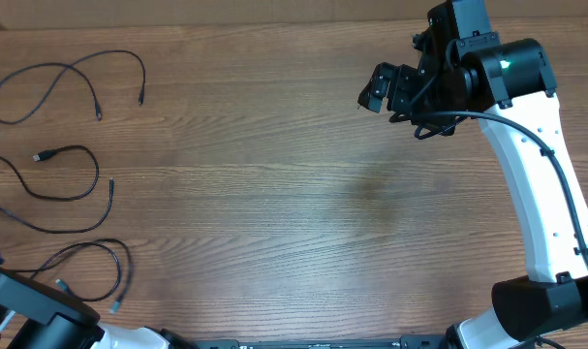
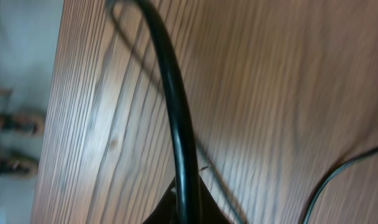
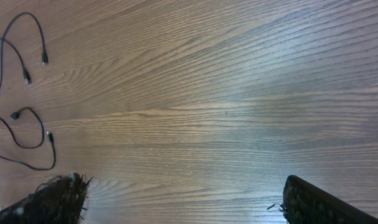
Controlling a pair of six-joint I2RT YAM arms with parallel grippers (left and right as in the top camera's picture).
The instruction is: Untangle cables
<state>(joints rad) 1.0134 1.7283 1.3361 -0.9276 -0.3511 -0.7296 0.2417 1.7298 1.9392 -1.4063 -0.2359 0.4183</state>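
Three thin black cables lie apart at the table's left: a top one [image 1: 71, 73], a middle one [image 1: 56, 189] and a lower looped one [image 1: 100, 257]. In the left wrist view my left gripper [image 2: 187, 202] is shut on a black cable [image 2: 175, 99] that runs up from the closed jaws across the wood; a further cable [image 2: 338, 174] curves at the right. Which cable is held does not show from overhead, where only the left arm [image 1: 27, 305] appears at the bottom-left corner. My right gripper [image 1: 386, 89] hangs open and empty at the upper right, far from the cables [image 3: 33, 137].
The wooden table's left edge [image 2: 55, 124] is close to the left gripper, with floor beyond it. The right arm's white links [image 1: 536, 184] run down the right side. Bare wood [image 1: 303, 194] spans the middle.
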